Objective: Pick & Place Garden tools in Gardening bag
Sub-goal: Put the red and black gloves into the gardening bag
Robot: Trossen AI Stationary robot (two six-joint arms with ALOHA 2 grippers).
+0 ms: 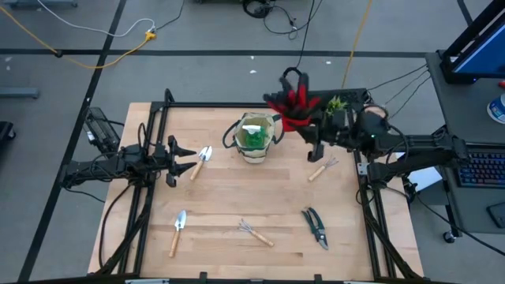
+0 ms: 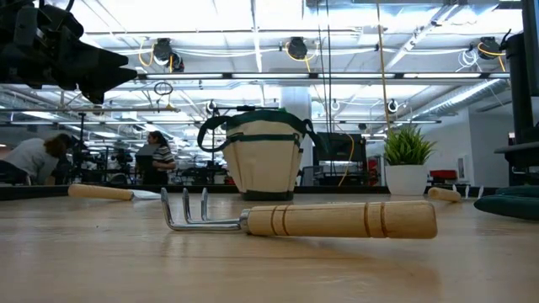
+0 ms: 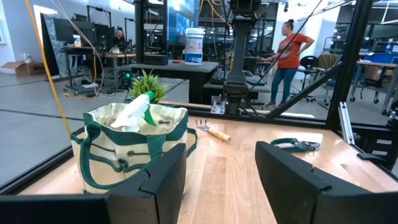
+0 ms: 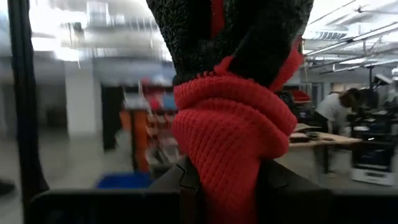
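My right gripper (image 4: 227,186), upper right of the high view: pinching the red-black glove (image 1: 296,105) just right of the gardening bag (image 1: 256,136). Glove: red knit cuff, dark palm. My left gripper (image 1: 186,156), at left: fingers apart, nothing held.

The right claw (image 1: 304,118) reaches in from three o'clock, fingers clamped on something. The left claw (image 1: 183,158) waits at nine o'clock, fingers parted.
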